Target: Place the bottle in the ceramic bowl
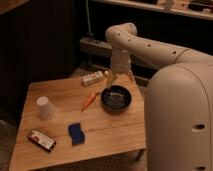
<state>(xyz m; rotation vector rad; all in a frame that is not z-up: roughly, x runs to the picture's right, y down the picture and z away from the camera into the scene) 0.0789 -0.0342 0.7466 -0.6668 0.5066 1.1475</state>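
The bottle (pixel 93 78) lies on its side at the back of the wooden table (pixel 115 135), pale with a darker label band, its white cap pointing right. The ceramic bowl (pixel 116 98) is dark and round with a greyish inside, and sits right of the table's middle. It holds nothing that I can make out. My gripper (pixel 119 80) hangs from the arm above the bowl's far rim, just right of the bottle's cap. Its fingers are spread open and hold nothing.
A white cup (pixel 45 107) stands upside down at the left. An orange carrot-like item (pixel 89 101) lies left of the bowl. A blue sponge (pixel 76 133) and a flat red-and-white box (pixel 41 139) lie near the front. My white body (pixel 180 120) fills the right side.
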